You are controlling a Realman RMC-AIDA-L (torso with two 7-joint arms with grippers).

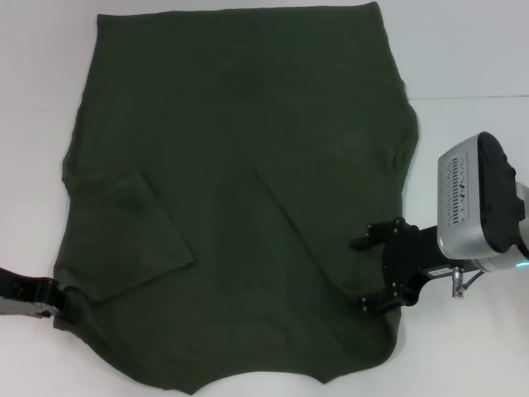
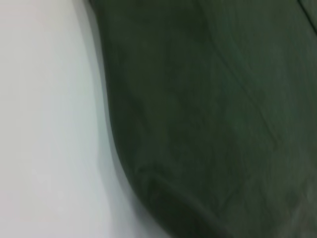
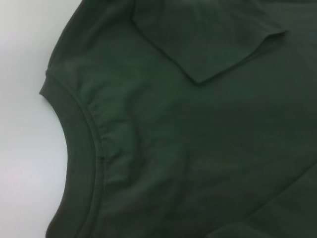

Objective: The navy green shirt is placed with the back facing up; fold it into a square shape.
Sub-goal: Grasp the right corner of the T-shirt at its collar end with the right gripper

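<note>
Lying flat on the white bench, the navy green shirt is spread with its plain back up and both sleeves folded inward onto the body. Its long axis is seen to run from the neckline at the robot's near edge to the straight hem at the far edge, so the collar points toward the robot.

The left gripper is brought in low from the side, at the shirt's near left corner, pointing steeply down at the bench. Its dark fingers are seen right at the fabric edge, apparently around it; whether the cloth is actually pinched cannot be told.

The right gripper is held over the shirt's near right edge, the wrist reaching in from the right. Its two black fingers are spread apart, one nearer the hem side and one nearer the collar side, with the shirt's edge between them; nothing is clamped.

The curved, ribbed neckline and a folded sleeve tip are shown closely only in the right wrist view. In the left wrist view only the shirt's rounded edge against the bench is shown, and no fingers are seen there.
</note>
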